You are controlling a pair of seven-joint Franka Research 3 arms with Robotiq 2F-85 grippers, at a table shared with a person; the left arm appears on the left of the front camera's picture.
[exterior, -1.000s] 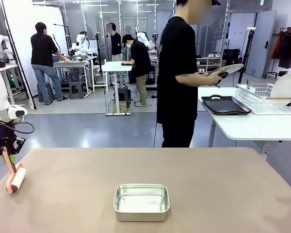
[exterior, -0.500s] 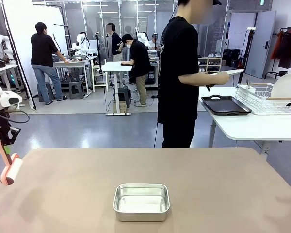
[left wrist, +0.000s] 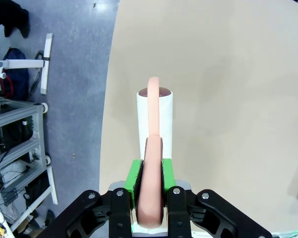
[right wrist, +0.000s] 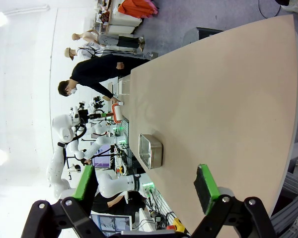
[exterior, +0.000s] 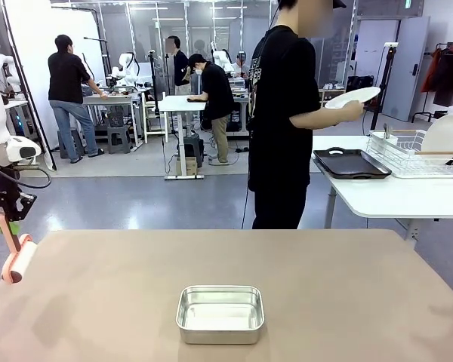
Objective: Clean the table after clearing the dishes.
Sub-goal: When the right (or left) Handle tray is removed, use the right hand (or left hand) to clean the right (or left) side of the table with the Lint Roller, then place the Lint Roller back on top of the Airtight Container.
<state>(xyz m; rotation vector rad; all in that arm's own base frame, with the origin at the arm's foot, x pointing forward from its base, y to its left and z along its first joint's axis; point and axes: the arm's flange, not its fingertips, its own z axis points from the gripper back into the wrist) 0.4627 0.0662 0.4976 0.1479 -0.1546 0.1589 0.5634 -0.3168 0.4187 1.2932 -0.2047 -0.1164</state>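
The table (exterior: 347, 294), tan-brown with rounded corners, spans the lower half of the front view. Beyond its far edge, a person (exterior: 283, 121) stands at roughly 1 o'clock from table centre, holding a white plate (exterior: 352, 96) raised above a dark tray (exterior: 351, 163) on a white side table (exterior: 396, 197). A wire rack (exterior: 415, 151) with another plate stands beside the tray. A small steel pan (exterior: 220, 313) sits on the tan table near its 6 o'clock edge. The left gripper (left wrist: 149, 181) is clamped on the pink handle of a lint roller (left wrist: 154, 119), at the table's 9 o'clock edge. The right gripper (right wrist: 146, 186) has its fingers spread apart, holding nothing.
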